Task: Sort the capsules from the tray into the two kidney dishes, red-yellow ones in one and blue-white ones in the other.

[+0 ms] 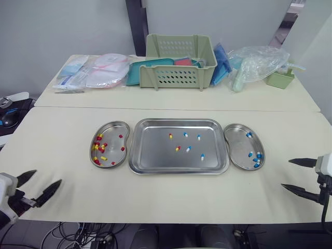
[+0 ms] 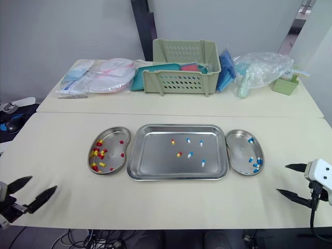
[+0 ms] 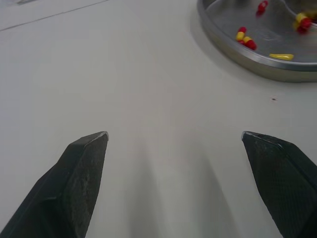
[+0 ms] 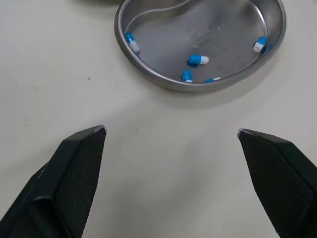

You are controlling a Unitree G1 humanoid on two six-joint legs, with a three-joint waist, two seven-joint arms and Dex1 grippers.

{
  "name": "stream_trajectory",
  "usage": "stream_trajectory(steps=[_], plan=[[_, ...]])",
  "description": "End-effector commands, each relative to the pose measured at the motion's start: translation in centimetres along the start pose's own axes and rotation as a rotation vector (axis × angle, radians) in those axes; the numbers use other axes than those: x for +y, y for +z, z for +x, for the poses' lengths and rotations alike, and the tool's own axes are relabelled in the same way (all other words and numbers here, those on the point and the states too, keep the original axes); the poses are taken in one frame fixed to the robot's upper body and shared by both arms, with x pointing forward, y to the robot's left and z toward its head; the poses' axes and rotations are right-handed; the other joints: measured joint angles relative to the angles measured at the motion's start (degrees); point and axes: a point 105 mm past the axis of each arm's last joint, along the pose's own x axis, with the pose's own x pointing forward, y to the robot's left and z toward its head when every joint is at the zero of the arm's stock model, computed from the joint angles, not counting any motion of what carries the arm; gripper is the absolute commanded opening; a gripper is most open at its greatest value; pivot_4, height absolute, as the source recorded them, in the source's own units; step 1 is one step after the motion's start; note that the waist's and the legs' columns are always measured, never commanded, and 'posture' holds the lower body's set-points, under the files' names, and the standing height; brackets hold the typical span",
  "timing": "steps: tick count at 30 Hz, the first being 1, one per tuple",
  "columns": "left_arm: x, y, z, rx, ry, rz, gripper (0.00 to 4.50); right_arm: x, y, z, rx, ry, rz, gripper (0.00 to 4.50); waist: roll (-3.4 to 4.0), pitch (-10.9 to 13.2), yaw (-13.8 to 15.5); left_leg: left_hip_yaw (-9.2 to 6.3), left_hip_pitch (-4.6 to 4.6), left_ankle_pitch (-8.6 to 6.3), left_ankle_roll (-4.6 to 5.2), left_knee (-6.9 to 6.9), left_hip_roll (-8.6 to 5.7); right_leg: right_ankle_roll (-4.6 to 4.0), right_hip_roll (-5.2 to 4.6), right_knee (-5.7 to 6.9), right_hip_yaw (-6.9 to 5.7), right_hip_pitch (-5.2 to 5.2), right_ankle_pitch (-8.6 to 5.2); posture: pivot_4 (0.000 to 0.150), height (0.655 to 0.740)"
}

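A steel tray [image 1: 155, 155] lies mid-table with two red-yellow capsules [image 1: 177, 149] and several blue-white capsules [image 1: 188, 149] on it. On its left, a kidney dish [image 1: 118, 128] holds several red-yellow capsules [image 1: 98, 147]. On its right, a second kidney dish [image 1: 236, 150] holds several blue-white capsules [image 1: 255, 156]. My left gripper [image 1: 39, 185] hangs open and empty over the table's near left corner. My right gripper [image 1: 299, 175] is open and empty at the near right, just short of the right dish [image 4: 163, 37].
At the back of the table stand a green perforated basket [image 1: 179, 62], flat packets [image 1: 93, 71], a clear plastic bag [image 1: 257, 63] and a small green cup [image 1: 280, 79]. A seam between two table tops runs behind the tray.
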Motion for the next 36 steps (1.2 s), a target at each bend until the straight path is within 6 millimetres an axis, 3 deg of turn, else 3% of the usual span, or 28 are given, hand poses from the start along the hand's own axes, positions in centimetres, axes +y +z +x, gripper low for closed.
stream_trajectory(steps=[1, 7, 13, 17, 26, 29, 36], plan=[[-2.0, 1.1, 0.5, -0.01, -0.135, -0.011, 4.47, -0.2, 1.2, -0.7, -0.033, -0.024, -0.042, 4.5, 0.0, 0.0, 0.0, -0.01, 0.0, 0.0, 0.0, 0.0, 0.0, 0.0, 0.0, 0.01, -0.01, 0.01, 0.0, 0.15, 0.74], [-5.3, 2.2, 1.9, -0.075, -0.254, 0.007, 4.47, 0.4, 1.6, -0.7, -0.043, -0.021, -0.037, 4.5, 0.01, 0.0, 0.04, 0.0, 0.0, 0.0, 0.0, 0.02, 0.0, 0.0, 0.0, 0.01, 0.0, 0.03, 0.0, 0.15, 0.74], [-7.2, 2.6, 2.5, -0.115, -0.335, 0.013, 4.47, 1.2, 1.5, -1.3, -0.036, -0.017, -0.032, 4.5, 0.01, 0.0, 0.06, -0.02, -0.01, 0.0, 0.0, 0.01, 0.0, 0.0, 0.01, -0.01, -0.02, 0.03, 0.0, 0.15, 0.74], [-8.0, 2.7, 2.7, -0.117, -0.378, 0.01, 4.47, 2.8, 2.8, -1.1, -0.074, 0.012, -0.047, 4.5, 0.03, -0.01, 0.05, -0.02, 0.0, 0.0, 0.0, 0.01, 0.0, 0.0, 0.01, -0.01, -0.02, 0.04, 0.0, 0.15, 0.74], [-9.1, 3.7, 2.9, -0.144, -0.424, 0.006, 4.47, 11.3, 8.1, 3.3, -0.325, 0.118, -0.021, 4.5, 0.05, -0.03, 0.11, -0.09, -0.02, 0.0, 0.0, 0.01, 0.02, 0.0, 0.02, 0.0, -0.07, 0.04, 0.0, 0.15, 0.74], [-9.4, 3.6, 2.6, -0.143, -0.424, 0.002, 4.47, 12.3, 8.8, 5.1, -0.376, 0.094, -0.007, 4.5, -0.05, -0.1, -0.02, -0.06, 0.01, 0.0, 0.0, 0.03, 0.02, 0.0, 0.02, 0.01, -0.03, 0.04, 0.0, 0.15, 0.74], [-9.5, 3.9, 2.0, -0.151, -0.394, 0.003, 4.47, 12.1, 9.9, 8.4, -0.482, 0.008, -0.003, 4.5, -0.04, -0.12, 0.04, -0.08, 0.02, 0.0, 0.0, 0.02, 0.01, 0.0, 0.03, 0.01, -0.03, 0.04, 0.0, 0.15, 0.74]])
